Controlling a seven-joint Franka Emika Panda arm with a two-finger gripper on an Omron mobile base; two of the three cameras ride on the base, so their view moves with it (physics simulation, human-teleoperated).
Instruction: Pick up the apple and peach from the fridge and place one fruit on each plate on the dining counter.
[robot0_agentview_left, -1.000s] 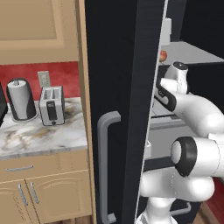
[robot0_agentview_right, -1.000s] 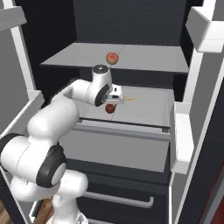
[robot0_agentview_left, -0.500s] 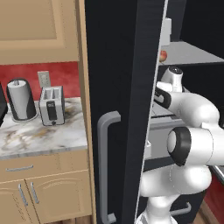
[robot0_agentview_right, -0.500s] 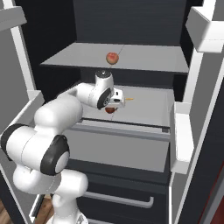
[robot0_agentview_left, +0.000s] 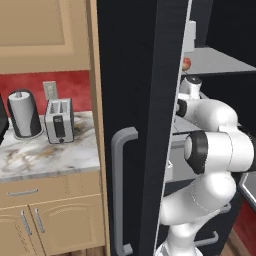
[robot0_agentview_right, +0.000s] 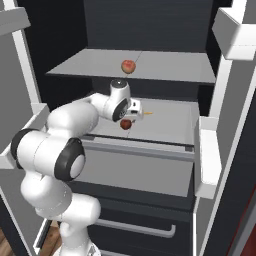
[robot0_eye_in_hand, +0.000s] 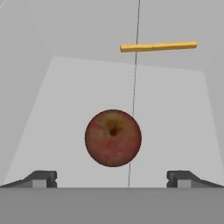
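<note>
- While the white arm reaches into the tall black fridge (robot0_agentview_right: 150, 30), its two-finger tool (robot0_eye_in_hand: 113, 178) hangs over the grey middle shelf (robot0_agentview_right: 170, 120).
- The tool stands wide open with nothing between its dark fingertips (robot0_eye_in_hand: 41, 178); the dark red round apple (robot0_eye_in_hand: 113, 138) lies on the shelf between them, apart from both.
- In the right base view the same apple (robot0_agentview_right: 126, 124) sits just below the tool (robot0_agentview_right: 131, 116), with a thin orange stick (robot0_agentview_right: 149, 113) just beside it on the shelf.
- A paler red-and-yellow round peach (robot0_agentview_right: 128, 66) rests on the grey upper shelf (robot0_agentview_right: 90, 67), above the arm's wrist.
- Left of the fridge's open door with its curved grey bar handle (robot0_agentview_left: 118, 190), a marbled kitchen countertop (robot0_agentview_left: 45, 155) carries a steel toaster (robot0_agentview_left: 59, 120).
</note>
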